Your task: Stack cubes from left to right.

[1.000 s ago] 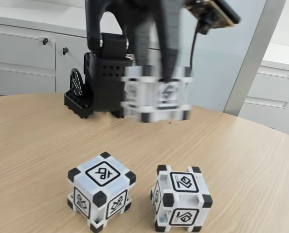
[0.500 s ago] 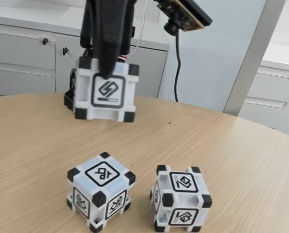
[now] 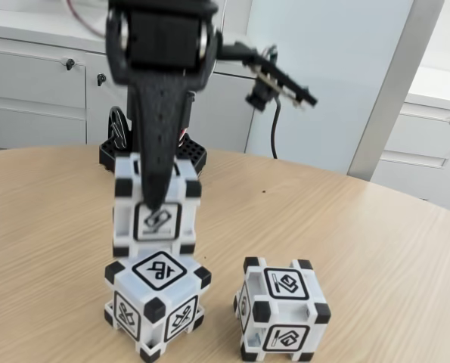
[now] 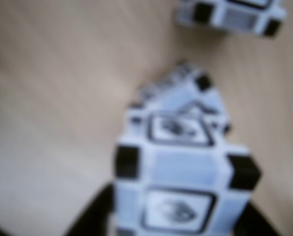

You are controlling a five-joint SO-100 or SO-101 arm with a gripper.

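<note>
In the fixed view my gripper (image 3: 155,203) is shut on one white cube (image 3: 155,219) with black corners, a black finger (image 3: 156,170) running down its front face. That cube hangs upright right over the left cube (image 3: 158,301) on the table; whether they touch I cannot tell. A further cube (image 3: 281,310) stands to the right of it. The blurred wrist view has the held cube (image 4: 180,196) between my dark fingers (image 4: 89,219), the left cube (image 4: 178,91) peeking out beneath it, and the other cube (image 4: 230,14) at the top edge.
The round wooden table (image 3: 376,242) curves away at the right. My black arm base (image 3: 122,155) stands behind the cubes, and the wrist camera (image 3: 274,79) with its cable sticks out to the right. White cabinets (image 3: 35,91) line the back.
My gripper has carried the held cube from the middle back to the left and down, until it hangs just over the left cube. The two cubes on the table stayed put.
</note>
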